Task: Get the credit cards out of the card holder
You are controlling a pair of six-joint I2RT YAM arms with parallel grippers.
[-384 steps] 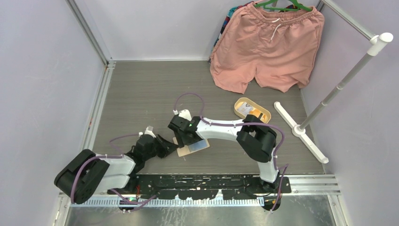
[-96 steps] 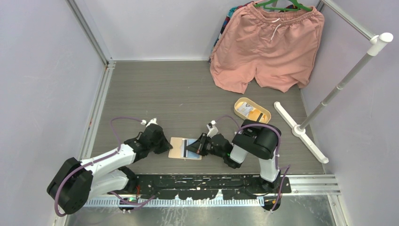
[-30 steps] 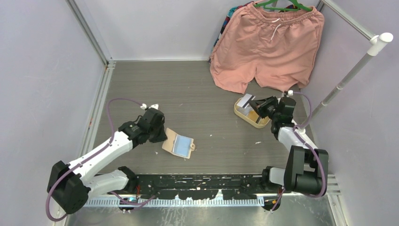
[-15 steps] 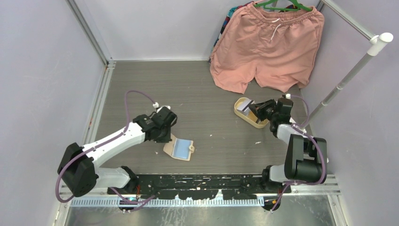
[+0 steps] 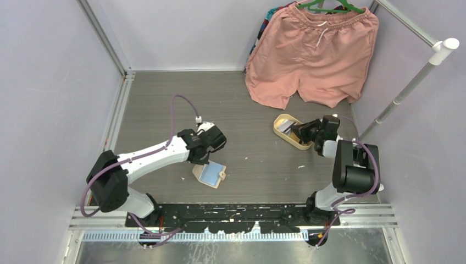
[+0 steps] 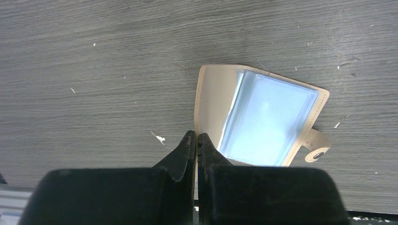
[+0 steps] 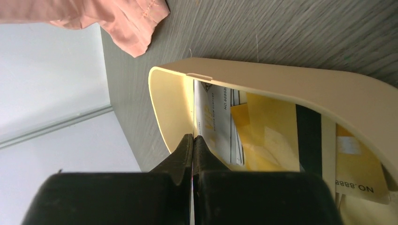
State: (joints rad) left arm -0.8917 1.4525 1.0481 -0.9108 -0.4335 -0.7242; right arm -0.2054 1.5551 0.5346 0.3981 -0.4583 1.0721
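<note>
Where overhead blurs it, right wrist shows print on credit cards (image 7: 270, 133).

Pink shorts (image 5: 310, 52) are hung on a green hanger (image 5: 329, 6) at the upper right of the frame, their hems touching the grey wood-grain table (image 5: 181, 104). A white pole stand (image 5: 404, 91) is seen at the right edge. An oval tan tray (image 5: 279, 132) (image 7: 291, 86) is set just below the shorts. White specks (image 5: 301, 166) (image 6: 159, 138) are scattered on the table.
</note>
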